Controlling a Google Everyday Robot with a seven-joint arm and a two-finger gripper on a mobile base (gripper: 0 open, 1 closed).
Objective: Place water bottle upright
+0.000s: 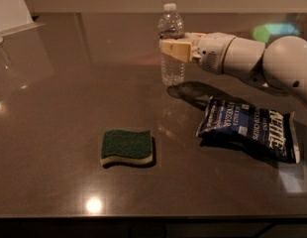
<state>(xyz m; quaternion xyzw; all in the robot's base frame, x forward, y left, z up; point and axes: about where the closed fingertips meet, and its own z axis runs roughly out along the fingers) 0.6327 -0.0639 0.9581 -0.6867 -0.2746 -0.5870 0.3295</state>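
The water bottle [172,58] is clear and ribbed, with a white cap and a dark label band. It is held upright over the back middle of the dark table [59,108], its base a little above the table surface. My gripper [176,46] reaches in from the right at the bottle's mid-height. One beige finger [176,49] crosses the front of the bottle and the other lies behind it, so the gripper is shut on the bottle.
A green sponge [127,147] lies at the front middle. A blue chip bag [250,128] lies on the right, below my white arm [252,58]. A white object [10,6] stands at the back left corner.
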